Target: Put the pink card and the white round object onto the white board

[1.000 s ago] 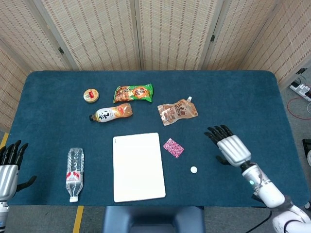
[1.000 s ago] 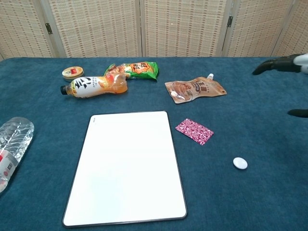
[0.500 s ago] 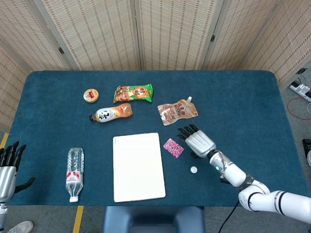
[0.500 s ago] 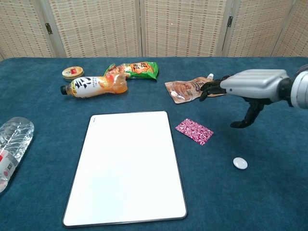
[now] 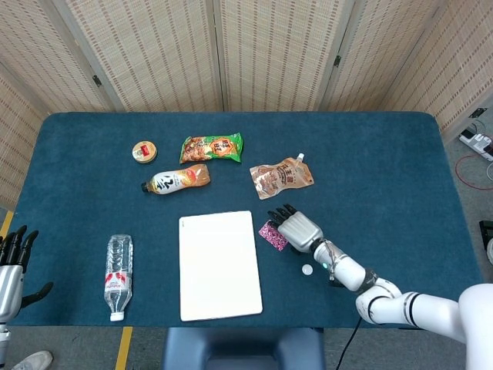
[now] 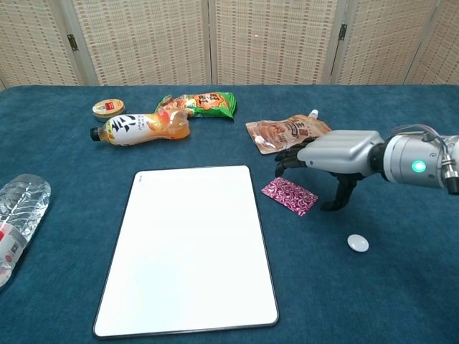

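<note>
The pink patterned card (image 6: pixel 289 196) lies on the blue cloth just right of the white board (image 6: pixel 188 244); in the head view the card (image 5: pixel 270 235) is partly covered by my right hand. My right hand (image 6: pixel 331 155) hovers over the card (image 5: pixel 296 228), fingers apart and stretched toward the board (image 5: pixel 219 264), holding nothing. The white round object (image 6: pixel 358 243) sits on the cloth to the right of the card, near the hand's thumb, (image 5: pixel 307 270). My left hand (image 5: pixel 13 266) hovers open at the table's left edge, seen only in the head view.
A clear water bottle (image 5: pixel 118 266) lies left of the board. Behind the board are an orange drink bottle (image 6: pixel 142 127), a green snack bag (image 6: pixel 199 104), a small round tin (image 6: pixel 108 108) and a brown spouted pouch (image 6: pixel 289 133). Folding screens stand behind the table.
My right hand has swept left from the table's right side, past the round object, to above the pink card. The left hand has barely moved.
</note>
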### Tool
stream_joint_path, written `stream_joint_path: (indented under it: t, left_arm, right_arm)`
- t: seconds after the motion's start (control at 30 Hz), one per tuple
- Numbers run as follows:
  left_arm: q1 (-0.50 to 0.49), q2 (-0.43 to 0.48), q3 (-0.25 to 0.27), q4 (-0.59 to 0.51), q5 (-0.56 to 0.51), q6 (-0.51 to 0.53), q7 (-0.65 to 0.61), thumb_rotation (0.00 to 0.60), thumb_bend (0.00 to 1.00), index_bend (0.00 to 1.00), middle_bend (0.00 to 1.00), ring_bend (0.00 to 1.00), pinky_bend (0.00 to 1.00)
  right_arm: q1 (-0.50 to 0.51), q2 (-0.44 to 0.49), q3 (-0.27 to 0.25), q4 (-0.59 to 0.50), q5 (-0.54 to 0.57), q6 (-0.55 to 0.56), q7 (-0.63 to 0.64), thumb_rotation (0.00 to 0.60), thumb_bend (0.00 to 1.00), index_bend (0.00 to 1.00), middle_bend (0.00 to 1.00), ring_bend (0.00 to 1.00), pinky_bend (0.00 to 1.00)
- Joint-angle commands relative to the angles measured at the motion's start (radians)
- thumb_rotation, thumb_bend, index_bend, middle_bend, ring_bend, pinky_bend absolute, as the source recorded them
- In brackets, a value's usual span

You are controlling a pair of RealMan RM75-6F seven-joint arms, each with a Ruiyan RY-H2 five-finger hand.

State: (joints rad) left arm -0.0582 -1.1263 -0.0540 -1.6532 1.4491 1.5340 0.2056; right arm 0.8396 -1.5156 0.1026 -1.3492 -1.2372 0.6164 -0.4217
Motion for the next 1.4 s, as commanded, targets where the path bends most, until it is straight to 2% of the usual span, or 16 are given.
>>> stream_joint_path:
  t: [0.03,0.5,1.3,1.4]
  left_arm:
    - [0.001,0.0,-0.001,0.001,-0.003,-0.001,0.001,0.6,0.21,0.07,0.0,0.06,0.0]
    - [0.001,0.005,-0.001,-0.001,-0.01,-0.015,-0.024,0.6,0.21,0.07,0.0,0.06,0.0]
    - [0.002,0.008,-0.002,0.0,-0.016,-0.022,-0.027,0.6,0.21,0.07,0.0,0.06,0.0]
    - [0.002,0.009,-0.002,0.001,-0.015,-0.02,-0.029,0.6,0.21,0.07,0.0,0.06,0.0]
  right_arm:
    - [0.017,-0.019,-0.005,0.022,-0.006,-0.006,0.006,0.6,0.33,0.15,0.06,0.0,0.0]
    - [0.055,-0.059,-0.034,0.086,-0.008,-0.017,0.013,0.6,0.33,0.15,0.06,0.0,0.0]
    - [0.107,-0.095,-0.04,0.144,0.031,-0.043,0.023,0.6,0.33,0.15,0.06,0.0,0.0]
    - [0.105,-0.095,-0.042,0.14,0.027,-0.029,0.026,0.6,0.33,0.19,0.07,0.0,0.0]
